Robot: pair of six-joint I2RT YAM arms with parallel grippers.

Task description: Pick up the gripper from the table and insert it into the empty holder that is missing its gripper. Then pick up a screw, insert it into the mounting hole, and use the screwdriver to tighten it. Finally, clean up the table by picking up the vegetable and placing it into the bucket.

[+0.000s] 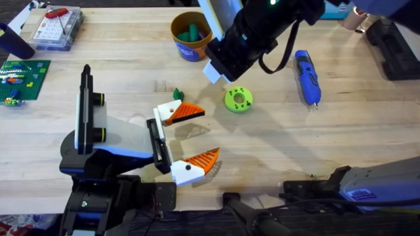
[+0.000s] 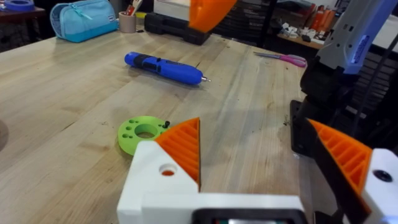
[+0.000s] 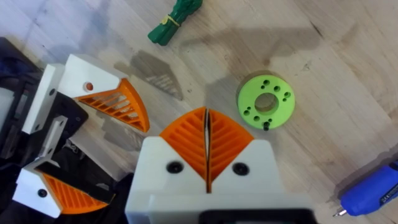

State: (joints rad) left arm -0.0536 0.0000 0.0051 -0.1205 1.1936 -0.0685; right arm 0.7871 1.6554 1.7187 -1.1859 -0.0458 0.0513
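Note:
My left gripper (image 1: 209, 134) stands open low over the table's middle, nothing between its orange pads. Just beyond it lies a green disc with holes (image 1: 238, 99) (image 2: 144, 132) (image 3: 265, 101), a small dark piece at its rim. A small green vegetable (image 1: 177, 95) (image 3: 174, 18) lies left of the disc. My right gripper (image 3: 206, 113) (image 1: 214, 69) hangs shut and empty above the disc, beside the bucket (image 1: 190, 51), which holds green pieces. The blue screwdriver (image 1: 306, 75) (image 2: 161, 65) lies to the right. The loose gripper and the holder are out of view.
A clear parts box (image 1: 56, 27) and a green baseplate (image 1: 23, 77) sit at the far left. Scissors (image 2: 283, 59), a blue pouch (image 2: 84, 20) and a black case (image 1: 394, 52) lie along the far right side.

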